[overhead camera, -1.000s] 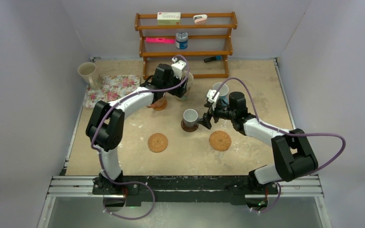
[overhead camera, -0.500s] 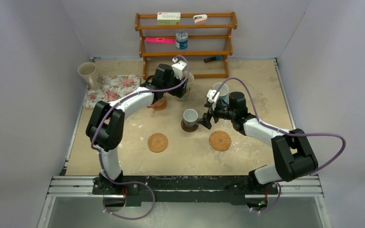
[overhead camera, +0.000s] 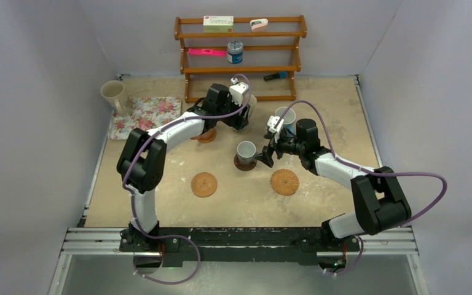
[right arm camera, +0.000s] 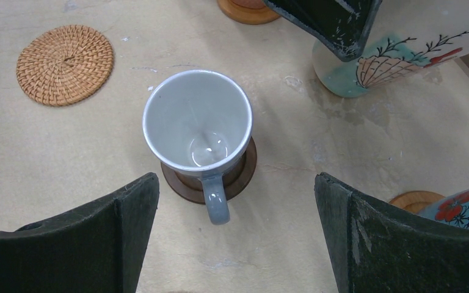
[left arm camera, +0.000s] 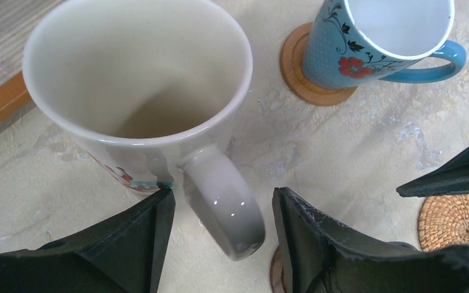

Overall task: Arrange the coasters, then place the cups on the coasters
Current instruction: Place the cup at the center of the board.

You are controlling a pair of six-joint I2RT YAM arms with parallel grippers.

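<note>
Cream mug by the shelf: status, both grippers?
Left gripper straddles the cream mug handle, not clamped. Right gripper open, grey mug seated on dark coaster. Nothing in the way.

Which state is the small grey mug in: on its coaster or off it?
On it. The right wrist view shows the grey mug standing upright on the dark brown coaster, whose rim shows around its base.

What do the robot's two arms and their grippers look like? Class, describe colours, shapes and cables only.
Both arms have white curved link shells with chunky black joint housings. A thin purple cable loops along each arm from its base. The left gripper and right gripper each have two broad, flat, matte black fingers with scuffed, speckled edges. A small white module sits near each wrist.
</note>
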